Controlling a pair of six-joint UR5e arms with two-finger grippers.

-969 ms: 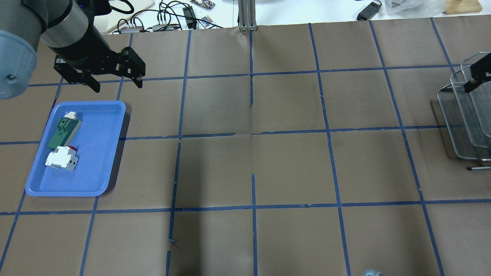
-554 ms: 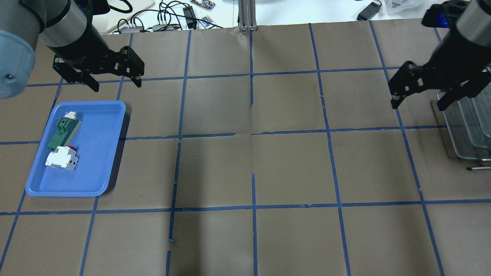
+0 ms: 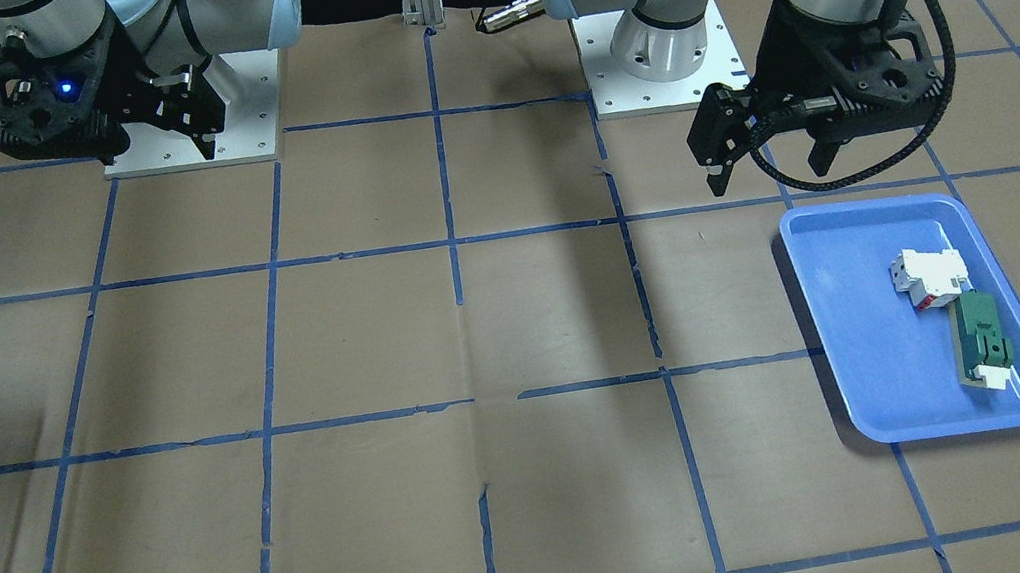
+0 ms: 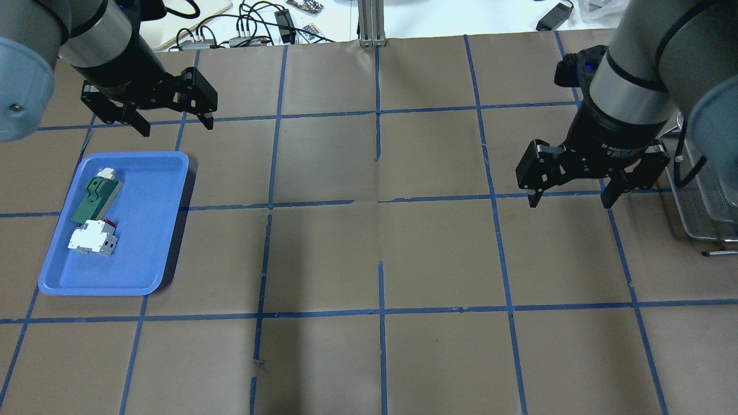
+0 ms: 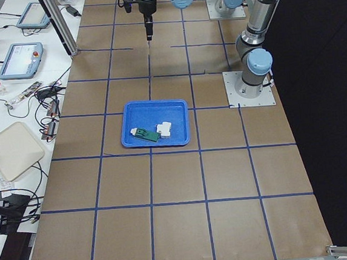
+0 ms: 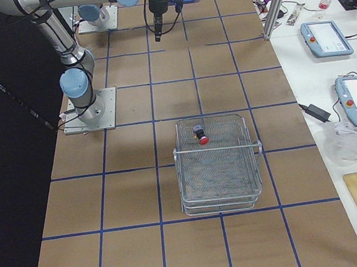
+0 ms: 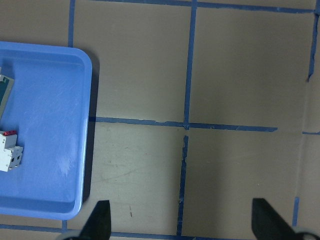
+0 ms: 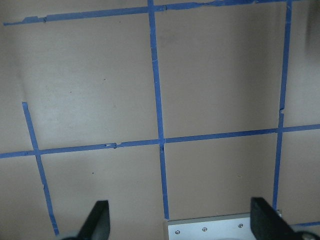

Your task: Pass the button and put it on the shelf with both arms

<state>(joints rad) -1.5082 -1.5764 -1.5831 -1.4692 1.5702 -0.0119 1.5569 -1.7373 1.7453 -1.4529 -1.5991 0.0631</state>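
Note:
The button [image 6: 201, 135], red cap and black body, lies on the top tier of the wire-mesh shelf [image 6: 218, 167] in the exterior right view. It is hidden in the overhead view, where the shelf [image 4: 708, 202] shows at the right edge. My right gripper [image 4: 571, 202] is open and empty, hanging over bare table to the left of the shelf. My left gripper [image 4: 176, 128] is open and empty, just beyond the far edge of the blue tray [image 4: 144, 230]. Both wrist views show wide-apart fingertips with nothing between them.
The blue tray holds a white-and-red breaker block [image 4: 92, 237] and a flat green part [image 4: 95, 193]. The table is brown paper with blue tape lines. Cables and devices lie past its far edge. The right arm's base plate [image 8: 215, 227] shows under the right gripper.
My right arm has swung away from the shelf, leftward and nearer, fully into the overhead view with its gripper open. My left gripper has barely moved.

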